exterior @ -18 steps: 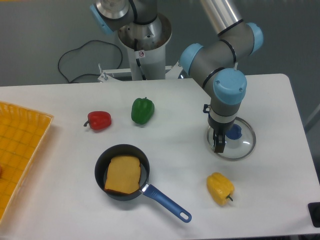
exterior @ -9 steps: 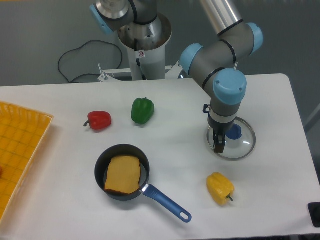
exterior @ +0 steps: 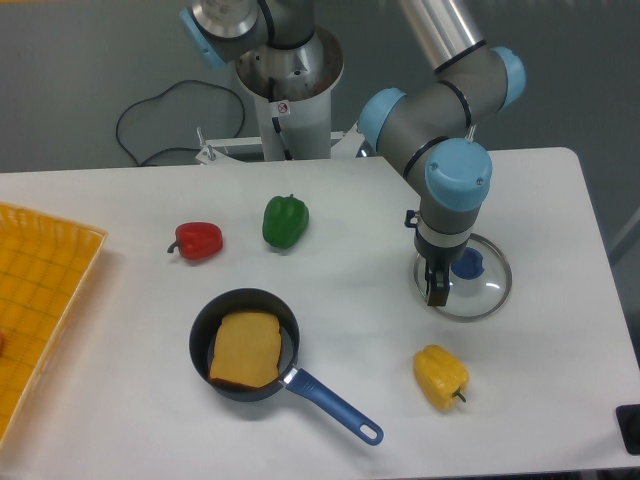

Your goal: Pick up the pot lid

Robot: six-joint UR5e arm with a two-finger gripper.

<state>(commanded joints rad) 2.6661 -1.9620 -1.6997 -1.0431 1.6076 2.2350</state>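
Note:
My gripper (exterior: 438,292) hangs from the wrist on the right side of the view, its tip in front of the left part of the pot lid. How its two fingers stand is too unclear to tell. The round, see-through pot lid (exterior: 491,292) has a pale rim and lies on the white table. Its blue knob (exterior: 467,265) shows just right of the gripper. Part of the lid's left and back side is hidden behind the gripper, and contact between them cannot be made out.
A black pan (exterior: 202,375) with a blue handle (exterior: 335,405) holds a brown slice (exterior: 246,348). A yellow pepper (exterior: 440,377) lies in front of the lid, a green pepper (exterior: 286,221) and a red one (exterior: 198,242) farther left. An orange crate (exterior: 40,310) stands at the left edge.
The arm's wrist has not moved. The lid, the pan and the peppers lie as before.

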